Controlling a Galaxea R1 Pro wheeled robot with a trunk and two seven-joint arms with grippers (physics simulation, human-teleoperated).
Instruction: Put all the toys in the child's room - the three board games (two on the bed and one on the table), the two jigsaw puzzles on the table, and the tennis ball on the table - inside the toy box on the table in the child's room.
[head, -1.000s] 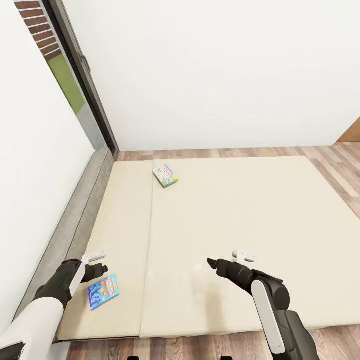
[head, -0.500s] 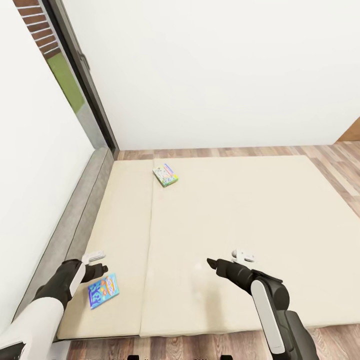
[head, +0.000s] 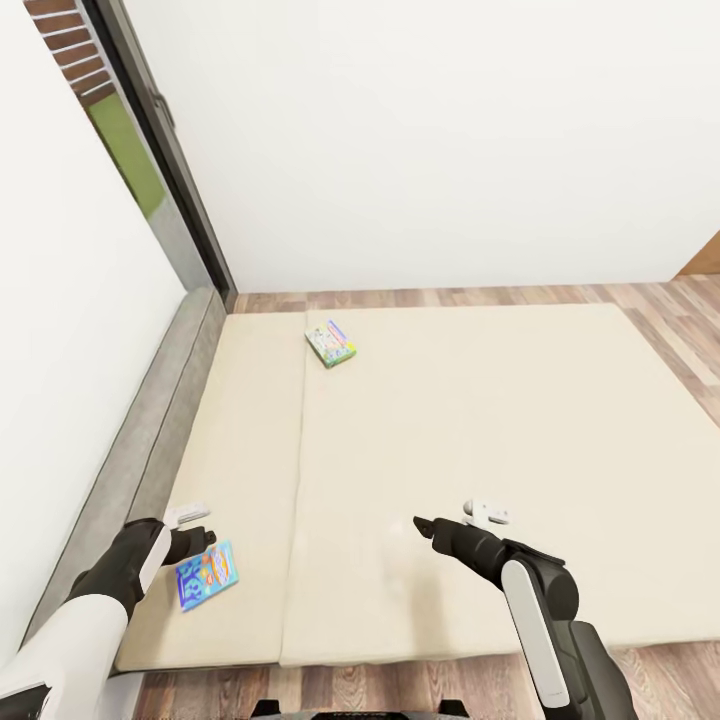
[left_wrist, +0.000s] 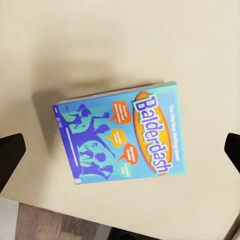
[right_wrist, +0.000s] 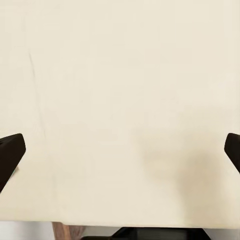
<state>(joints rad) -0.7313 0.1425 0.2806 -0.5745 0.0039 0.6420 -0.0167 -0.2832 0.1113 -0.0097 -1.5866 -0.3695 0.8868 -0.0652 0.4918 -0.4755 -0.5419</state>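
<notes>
The bed (head: 480, 440), the largest thing in the head view, lies wide across the wood-plank floor (head: 440, 296), its beige mattress split by one seam running away from the robot; a grey headboard (head: 150, 440) lines the side by the white wall. The near edge of the bed is partly cut off behind the arms.

Two board games lie flat on the mattress, well apart. The blue board game (head: 206, 573) sits near the corner closest to the robot, its long axis tilted up toward the right in the head view; the left wrist view reads its cover as "Balderdash" (left_wrist: 120, 140). The green board game (head: 331, 344) lies at the far end beside the seam, long axis slanting away and to the left; its lettering is too small to read.

The left pincer (head: 190, 540) hangs just above the blue game, its jaws spread wide. The right pincer (head: 432, 527) hovers over bare mattress, jaws likewise spread apart.
</notes>
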